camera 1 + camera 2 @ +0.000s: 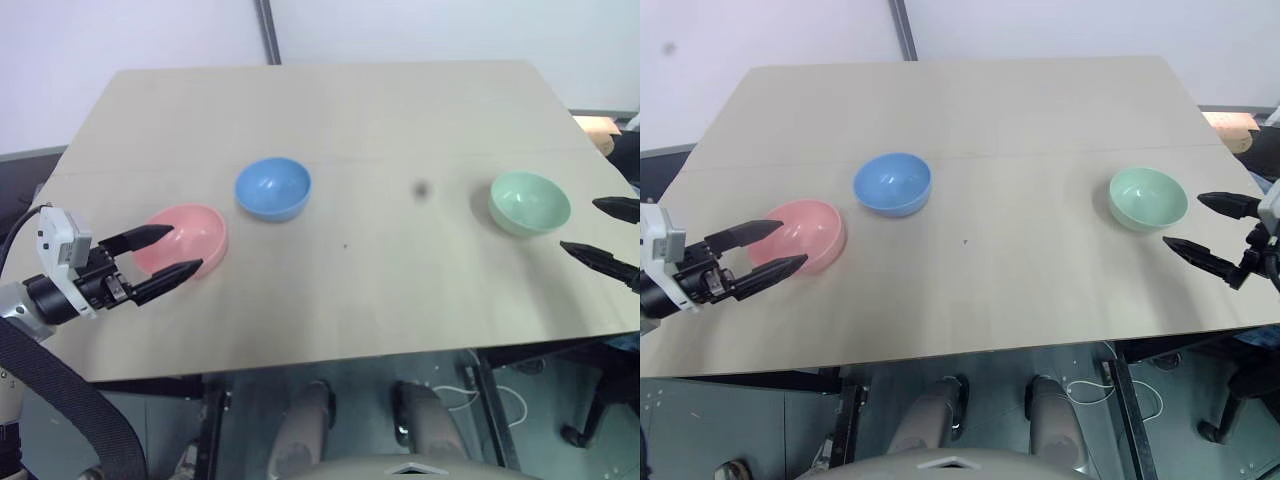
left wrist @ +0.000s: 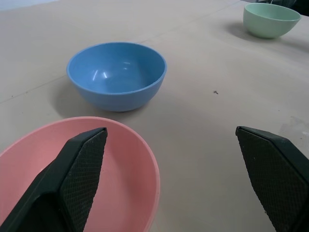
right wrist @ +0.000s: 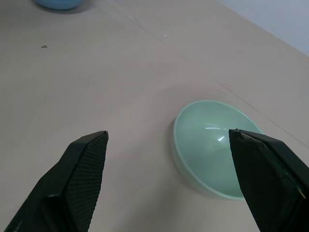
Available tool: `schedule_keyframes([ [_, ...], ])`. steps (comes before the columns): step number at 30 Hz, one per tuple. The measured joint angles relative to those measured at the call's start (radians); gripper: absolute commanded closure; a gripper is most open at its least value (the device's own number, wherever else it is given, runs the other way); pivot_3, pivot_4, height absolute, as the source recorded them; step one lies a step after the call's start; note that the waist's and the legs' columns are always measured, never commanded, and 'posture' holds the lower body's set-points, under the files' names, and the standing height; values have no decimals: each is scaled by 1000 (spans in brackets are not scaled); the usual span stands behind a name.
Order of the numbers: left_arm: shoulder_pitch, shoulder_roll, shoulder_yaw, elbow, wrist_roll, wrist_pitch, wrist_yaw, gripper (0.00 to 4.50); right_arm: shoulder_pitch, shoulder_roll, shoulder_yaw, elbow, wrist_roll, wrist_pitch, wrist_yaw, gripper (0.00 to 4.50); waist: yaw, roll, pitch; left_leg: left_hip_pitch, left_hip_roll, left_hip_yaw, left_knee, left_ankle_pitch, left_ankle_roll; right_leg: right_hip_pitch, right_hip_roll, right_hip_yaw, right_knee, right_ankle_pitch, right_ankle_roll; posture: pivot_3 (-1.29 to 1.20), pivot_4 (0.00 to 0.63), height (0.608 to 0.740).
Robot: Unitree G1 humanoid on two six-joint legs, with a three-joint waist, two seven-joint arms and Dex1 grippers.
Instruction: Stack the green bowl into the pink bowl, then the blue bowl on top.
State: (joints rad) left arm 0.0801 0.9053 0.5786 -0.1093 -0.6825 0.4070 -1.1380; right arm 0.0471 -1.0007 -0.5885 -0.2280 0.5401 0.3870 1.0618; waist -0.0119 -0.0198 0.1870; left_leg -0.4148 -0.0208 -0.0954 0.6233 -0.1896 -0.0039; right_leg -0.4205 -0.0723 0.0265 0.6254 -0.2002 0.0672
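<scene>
With both the left gripper [image 1: 162,254] and right gripper [image 1: 1202,228] hovering wide open and empty, the green bowl [image 1: 1148,198] is sitting at frame right, likely light, stiff and slick, best pinched across its rim

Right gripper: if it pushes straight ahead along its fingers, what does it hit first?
Most likely the green bowl. The right gripper is open and empty, and the bowl sits just ahead between its fingers. Depth is unclear, so it could pass over the rim.
</scene>
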Motion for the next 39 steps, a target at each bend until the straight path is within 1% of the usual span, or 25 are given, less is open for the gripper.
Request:
schedule_keyframes([
  [12, -25, 0, -4, -4, 1, 12, 7, 1, -45, 6, 59, -6, 9, 0, 2, 163, 0, 0, 0, 0, 0, 0, 0, 0, 0, 0, 0, 0, 0, 0, 0, 0, 150, 740],
  [17, -23, 6, -7, -41, 1, 46, 9, 1, -45, 9, 73, -16, 19, 1, 14, 163, 0, 0, 0, 0, 0, 0, 0, 0, 0, 0, 0, 0, 0, 0, 0, 0, 150, 740],
  [21, -13, 8, -7, -71, 4, 61, 20, 1, -45, 41, 84, -48, 30, -14, 30, 163, -1, 0, 0, 0, 0, 0, 0, 0, 0, 0, 1, 0, 0, 0, 0, 0, 150, 740],
  [24, 3, 3, -13, -106, 46, 60, 78, 1, -67, 107, 132, -100, 50, -69, 48, 163, -3, 0, 0, 1, 0, 0, 0, 0, 0, 0, 1, 0, 1, 0, 0, 0, 150, 740],
  [27, 19, 3, -36, -152, 85, 69, 132, 1, -85, 123, 173, -134, 66, -85, 61, 163, -1, 0, 0, 1, 0, 0, 0, 0, 0, 1, 1, 0, 1, 0, 0, 0, 150, 740],
  [31, 40, 7, -43, -198, 127, 100, 188, 1, -116, 149, 232, -154, 105, -62, 60, 163, -1, 0, 0, 1, 0, 0, 0, 0, 0, 1, 1, 0, 1, 0, 0, 0, 150, 740],
  [35, 39, 19, -43, -231, 129, 162, 220, 1, -170, 197, 295, -154, 127, -41, 35, 163, -1, 0, 0, 1, 0, 0, 0, 0, 0, 1, 1, 0, 1, 0, 0, 0, 150, 740],
  [39, 29, 30, -43, -235, 136, 187, 238, 1, -206, 227, 341, -147, 129, -41, 28, 163, -1, 0, 0, 1, 0, 0, 0, 0, 0, 0, 1, 0, 1, 0, 0, 0, 150, 740],
])
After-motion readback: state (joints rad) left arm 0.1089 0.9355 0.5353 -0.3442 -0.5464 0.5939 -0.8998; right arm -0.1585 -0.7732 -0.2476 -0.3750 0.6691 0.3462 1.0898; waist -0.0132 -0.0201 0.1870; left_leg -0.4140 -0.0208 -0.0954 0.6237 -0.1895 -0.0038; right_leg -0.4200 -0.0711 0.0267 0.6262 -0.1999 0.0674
